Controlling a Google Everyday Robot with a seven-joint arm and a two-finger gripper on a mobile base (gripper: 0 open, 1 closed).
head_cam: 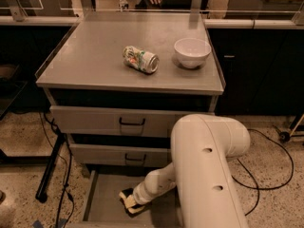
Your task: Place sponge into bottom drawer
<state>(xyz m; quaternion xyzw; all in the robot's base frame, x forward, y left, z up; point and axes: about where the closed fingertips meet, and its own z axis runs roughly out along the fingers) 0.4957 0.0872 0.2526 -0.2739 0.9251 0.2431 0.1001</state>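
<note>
The bottom drawer [105,199] is pulled open at the foot of the cabinet, a shallow grey tray with a flat floor. The yellow sponge [127,198] with a dark layer lies low over the drawer floor, near its middle. My gripper [133,205] reaches down into the drawer from the right and is shut on the sponge. My thick white arm [209,165] fills the lower right and hides the drawer's right part.
On the cabinet top lie a printed drink can [140,59] on its side and a white bowl [192,52]. Two grey drawer fronts with black handles [131,122] are closed above the open drawer. Cables run over the floor on both sides.
</note>
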